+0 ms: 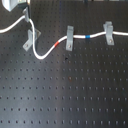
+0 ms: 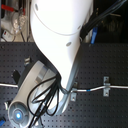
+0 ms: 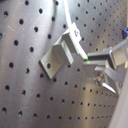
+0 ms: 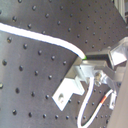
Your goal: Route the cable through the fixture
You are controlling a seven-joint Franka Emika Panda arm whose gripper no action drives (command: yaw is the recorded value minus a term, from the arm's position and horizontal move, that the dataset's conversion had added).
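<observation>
The white cable point(image 1: 47, 51) comes from the first exterior view's left edge and rises to my gripper point(image 1: 23, 15) at the top left. It then drops past the leaning grey fixture point(image 1: 31, 38), sags, and climbs past its red band point(image 1: 57, 45) and blue band point(image 1: 88, 36). The cable lies beside the fixture, not in its notch. In the first wrist view the fixture point(image 3: 56, 56) sits just beside my gripper point(image 3: 91, 62), and the cable point(image 3: 71, 26) runs into the jaws. In the second wrist view the cable point(image 4: 42, 38) ends at the gripper point(image 4: 94, 62) above the fixture point(image 4: 70, 90). The gripper is shut on the cable.
Two upright grey clips point(image 1: 69, 37) point(image 1: 108, 32) carry the cable on the black perforated board point(image 1: 65, 95). In the second exterior view the white arm point(image 2: 57, 35) hides the board's middle, and one clip point(image 2: 106, 86) with the cable point(image 2: 119, 88) shows at the second exterior view's right.
</observation>
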